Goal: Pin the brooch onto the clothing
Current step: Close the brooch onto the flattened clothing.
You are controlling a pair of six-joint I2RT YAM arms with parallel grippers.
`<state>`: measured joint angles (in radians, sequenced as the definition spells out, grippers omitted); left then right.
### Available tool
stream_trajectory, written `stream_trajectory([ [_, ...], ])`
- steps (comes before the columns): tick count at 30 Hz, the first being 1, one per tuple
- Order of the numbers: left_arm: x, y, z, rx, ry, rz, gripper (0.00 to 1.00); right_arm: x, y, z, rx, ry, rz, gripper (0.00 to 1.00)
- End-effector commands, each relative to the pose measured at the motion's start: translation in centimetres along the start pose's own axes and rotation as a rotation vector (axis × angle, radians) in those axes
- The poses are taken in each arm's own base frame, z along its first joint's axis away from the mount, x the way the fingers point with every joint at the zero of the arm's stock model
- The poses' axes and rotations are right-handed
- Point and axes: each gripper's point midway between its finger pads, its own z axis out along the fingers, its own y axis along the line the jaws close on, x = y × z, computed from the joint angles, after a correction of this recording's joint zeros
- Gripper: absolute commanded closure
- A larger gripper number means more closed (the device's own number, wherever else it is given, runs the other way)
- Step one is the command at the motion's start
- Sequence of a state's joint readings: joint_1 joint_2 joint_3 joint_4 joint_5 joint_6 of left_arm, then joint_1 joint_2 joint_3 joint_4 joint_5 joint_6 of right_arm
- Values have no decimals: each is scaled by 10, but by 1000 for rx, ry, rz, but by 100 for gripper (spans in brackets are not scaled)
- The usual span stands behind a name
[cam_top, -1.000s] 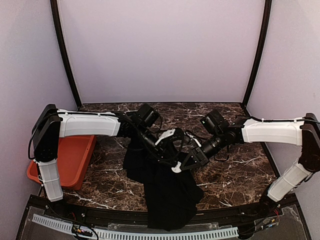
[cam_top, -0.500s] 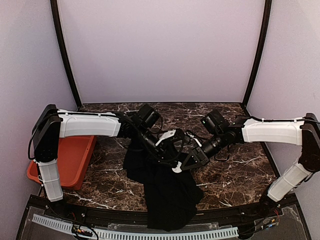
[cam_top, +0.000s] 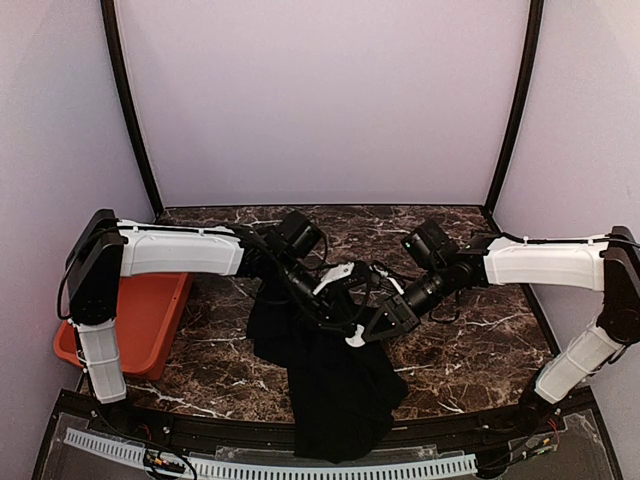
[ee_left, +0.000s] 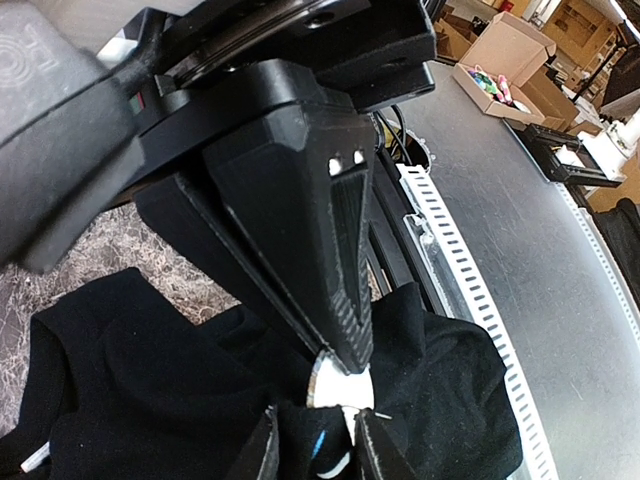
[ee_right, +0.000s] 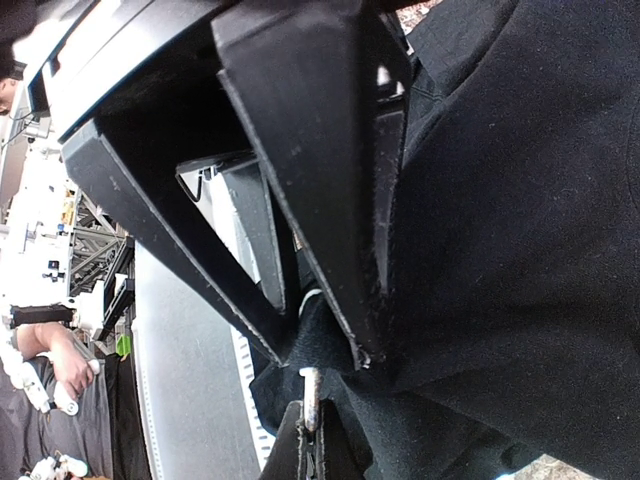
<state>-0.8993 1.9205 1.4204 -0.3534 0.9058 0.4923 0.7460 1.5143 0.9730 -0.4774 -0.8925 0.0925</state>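
**yam_op:** Jaws first. My right gripper is clamped all the way down on the brooch, which sits edge-on between the tips in that arm's own wrist cam. My left gripper is partway closed, pinching a raised fold of the shirt.

**pinfan:** Where's the brooch relative to the fold?

**yam_op:** Right at it. From the left wrist cam it's a small pale disc at the tip of the right gripper. It sits just above the pinched fold and looks to be touching the cloth. There's also a blue-and-white streak on the cloth between the left fingers. I honestly can't tell what it is from that angle.

**pinfan:** And the shirt overall?

**yam_op:** It's crumpled in a dark heap on the marble table, near the centre and between my two arms. Its lower end is draped over the near edge. Both grippers meet over the upper part of the heap, tips angled down toward each other. An orange tray sits on the left by that arm, apart from the shirt.
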Motion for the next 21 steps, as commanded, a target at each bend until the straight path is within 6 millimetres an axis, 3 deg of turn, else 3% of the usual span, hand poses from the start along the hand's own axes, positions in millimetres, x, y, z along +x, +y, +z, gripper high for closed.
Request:
stream_trajectory([
  [1,11,-9,11,28,42,-22,76,-17,6,-6,-12,-51,-47,100],
  [21,16,-4,19,-9,85,-28,76,-15,-1,-4,16,-44,-26,100],
])
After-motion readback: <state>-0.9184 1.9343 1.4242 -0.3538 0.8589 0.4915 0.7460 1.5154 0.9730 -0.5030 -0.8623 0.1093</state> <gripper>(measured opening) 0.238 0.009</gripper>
